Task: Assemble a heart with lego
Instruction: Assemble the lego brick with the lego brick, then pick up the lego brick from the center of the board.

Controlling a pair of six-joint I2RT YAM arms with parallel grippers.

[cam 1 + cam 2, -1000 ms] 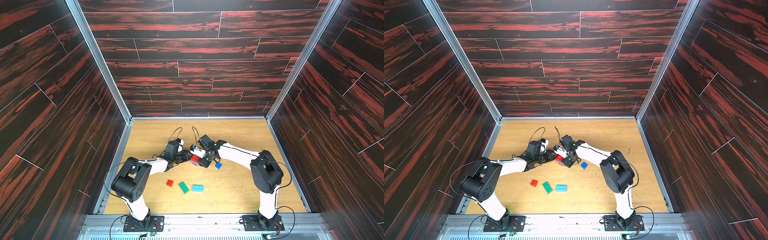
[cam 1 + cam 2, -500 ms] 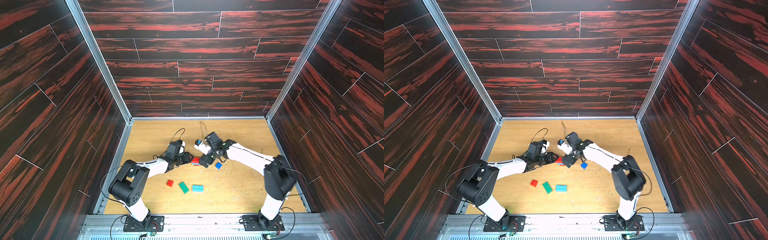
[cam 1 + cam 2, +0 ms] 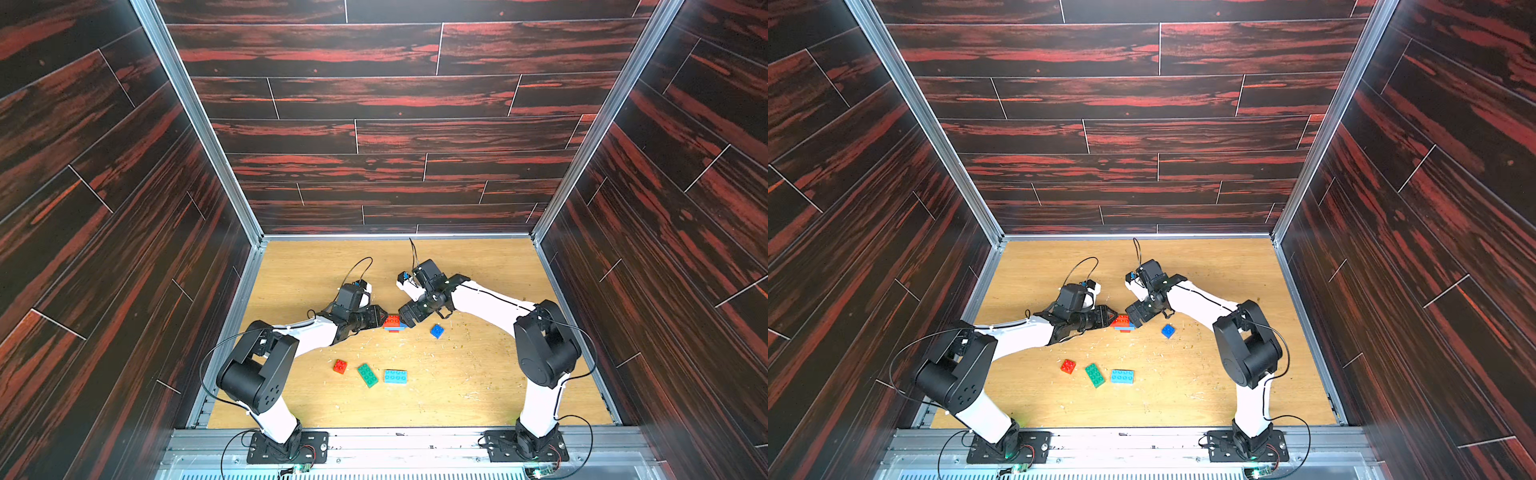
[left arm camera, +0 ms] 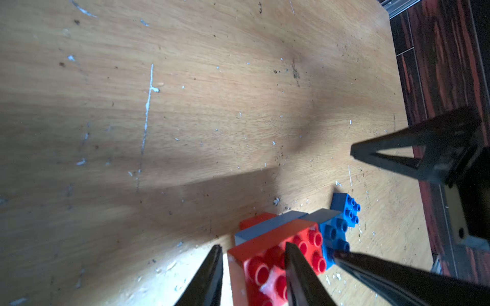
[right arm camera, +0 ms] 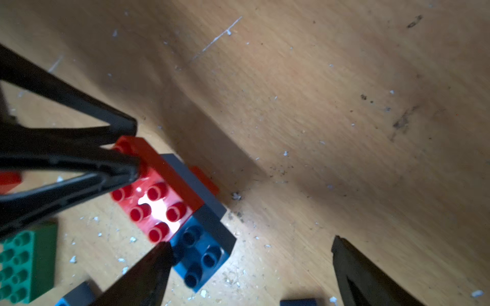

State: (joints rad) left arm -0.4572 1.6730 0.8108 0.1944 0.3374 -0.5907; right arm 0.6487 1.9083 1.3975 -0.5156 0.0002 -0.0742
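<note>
Both top views are bright and sharp, with walls [image 3: 104,208] bowing at 3 and 9 o'clock. Wrist views are dimmer: glare whitens the red brick [image 5: 156,209], shadows band the wooden floor [image 4: 185,185], and the right gripper [image 5: 252,242] fingers [image 5: 138,278] blur.

I find the table [image 3: 457,395] to be light wood, matt, scratched and flecked with pale chips. The lego [image 5: 156,201] is smooth, glossy plastic; its red top glares. The fingers [image 4: 299,278] look like matt black plastic. The walls [image 3: 374,137] show dark wood grain with a satin finish. The rails [image 3: 200,124] are brushed metal.
</note>
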